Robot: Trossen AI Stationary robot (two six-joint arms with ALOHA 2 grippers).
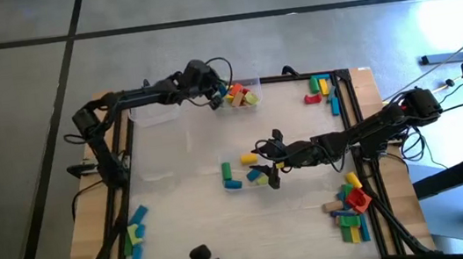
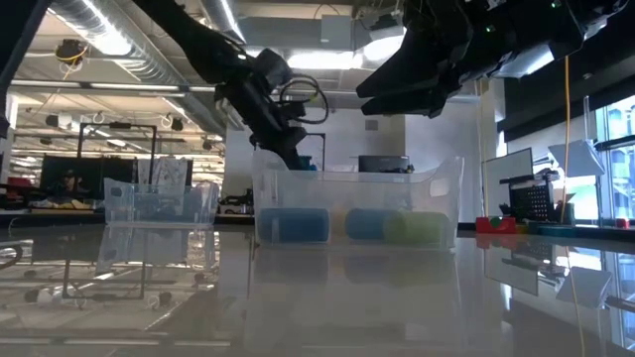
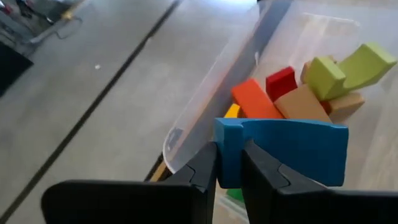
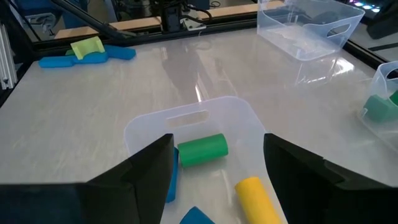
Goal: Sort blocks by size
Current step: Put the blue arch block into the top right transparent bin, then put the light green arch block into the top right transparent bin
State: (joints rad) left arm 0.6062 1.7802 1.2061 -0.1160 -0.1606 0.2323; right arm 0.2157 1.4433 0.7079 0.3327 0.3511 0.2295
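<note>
No text, label, brand, number or sign can be read in any of the views; the blocks, the clear tubs and the table surface show plain faces, and the screens and equipment in the room behind are too dim and small to make out any writing

Bright glare whitens the table (image 1: 192,170); the low view is dim and backlit
</note>
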